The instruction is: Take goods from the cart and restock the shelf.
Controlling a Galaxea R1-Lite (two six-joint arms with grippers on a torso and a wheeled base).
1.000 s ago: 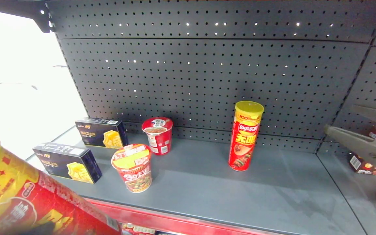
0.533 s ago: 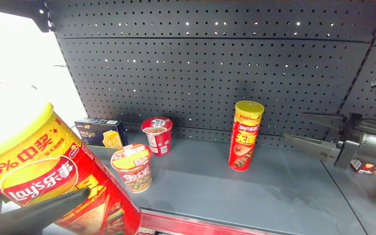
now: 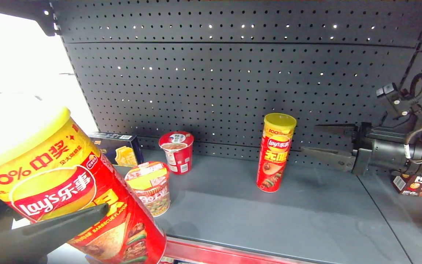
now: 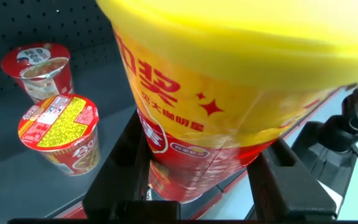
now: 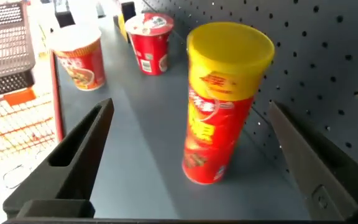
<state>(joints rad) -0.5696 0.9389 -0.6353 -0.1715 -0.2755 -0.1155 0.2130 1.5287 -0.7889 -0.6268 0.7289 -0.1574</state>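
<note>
Head view: looks forward and down onto the shelf (image 3: pixel 269 220), from mid distance.
Left wrist view: very near, behind the held chip can (image 4: pixel 216 93), facing the shelf.
Right wrist view: near, facing the standing chip can (image 5: pixel 222 106).
Shared: front noodle cup (image 3: pixel 148 187), in all three.

A black perforated back panel (image 3: pixel 211 91) spans the head view from 10 to 2 o'clock. Bright white light (image 3: pixel 20 80) glares at 9 o'clock. The grey shelf deck (image 3: pixel 269 220) has a red front strip (image 3: pixel 214 252) at 6 o'clock.
</note>
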